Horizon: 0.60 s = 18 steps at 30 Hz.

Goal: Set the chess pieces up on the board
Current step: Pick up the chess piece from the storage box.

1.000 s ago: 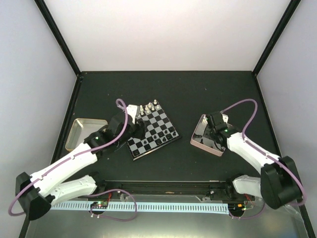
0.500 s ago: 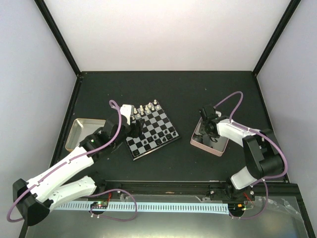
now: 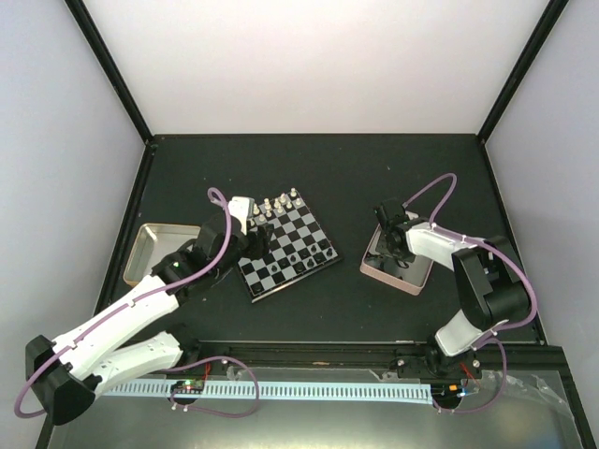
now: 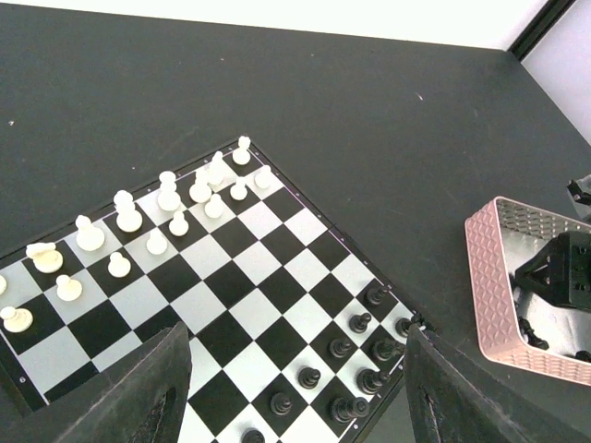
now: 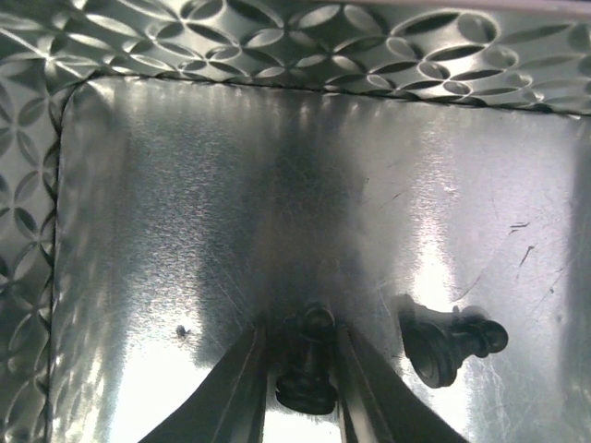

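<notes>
The board [image 3: 290, 251] lies at the table's middle, turned at an angle. White pieces [image 4: 169, 198] stand along its far-left rows and black pieces [image 4: 360, 355] along its near-right rows. My left gripper [image 3: 260, 239] hovers over the board's left part, open and empty, its fingers wide apart in the left wrist view [image 4: 297, 388]. My right gripper [image 3: 393, 245] reaches down into the pink-rimmed tray [image 3: 398, 278]. In the right wrist view it [image 5: 300, 369] is shut on a black pawn [image 5: 309, 365] lying on the tray floor. A second black piece [image 5: 448, 343] lies just to its right.
A tan-rimmed tray [image 3: 150, 248] sits left of the board, behind the left arm. The pink tray's patterned wall [image 5: 277, 37] rises close ahead of the right gripper. The pink tray also shows at the right of the left wrist view [image 4: 489, 277].
The right arm has folded in and its gripper has gone down into the pink tray. The left arm shifted slightly left over the board, then held still.
</notes>
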### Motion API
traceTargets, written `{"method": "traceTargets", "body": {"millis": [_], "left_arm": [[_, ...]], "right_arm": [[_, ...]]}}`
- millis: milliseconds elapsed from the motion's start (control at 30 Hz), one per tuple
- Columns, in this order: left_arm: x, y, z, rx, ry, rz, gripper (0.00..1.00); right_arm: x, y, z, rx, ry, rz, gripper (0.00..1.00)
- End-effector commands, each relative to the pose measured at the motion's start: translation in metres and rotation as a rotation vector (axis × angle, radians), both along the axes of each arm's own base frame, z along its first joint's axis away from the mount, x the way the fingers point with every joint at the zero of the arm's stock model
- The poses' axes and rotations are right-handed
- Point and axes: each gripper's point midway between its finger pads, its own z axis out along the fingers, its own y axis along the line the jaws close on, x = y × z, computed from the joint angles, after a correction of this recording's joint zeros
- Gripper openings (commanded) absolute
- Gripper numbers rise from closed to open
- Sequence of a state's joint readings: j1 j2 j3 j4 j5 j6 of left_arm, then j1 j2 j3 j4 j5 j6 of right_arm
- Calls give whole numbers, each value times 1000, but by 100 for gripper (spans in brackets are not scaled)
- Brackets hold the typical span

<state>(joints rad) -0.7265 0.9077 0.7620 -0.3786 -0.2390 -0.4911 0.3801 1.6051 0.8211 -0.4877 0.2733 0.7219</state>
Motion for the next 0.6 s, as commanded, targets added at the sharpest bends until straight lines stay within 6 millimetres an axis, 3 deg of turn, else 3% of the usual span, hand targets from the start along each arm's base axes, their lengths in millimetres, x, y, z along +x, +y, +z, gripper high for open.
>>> {"method": "traceTargets", "body": {"millis": [0,167,300,400,500,567], "left_arm": [[5,-1,6,-18,-19,9,64],[3,0,6,-19,-16,8,64],[1,-3,7,-36,-5,-13,65],[-2,-13,13,-77,6,-61,67],[-8,-27,29,-146,15,-144,70],[-12,-36,43,-204,22,-205,72]], "right_arm": [[-7,-7,-5,-10,13,-29,19],[-5,-3,1,10,-4,-16,13],[4,11,28,83,-102,60,12],[11,33,65,192,-223,180,12],[12,72,115,361,-371,382,13],[1,106,152,512,-457,564,14]]}}
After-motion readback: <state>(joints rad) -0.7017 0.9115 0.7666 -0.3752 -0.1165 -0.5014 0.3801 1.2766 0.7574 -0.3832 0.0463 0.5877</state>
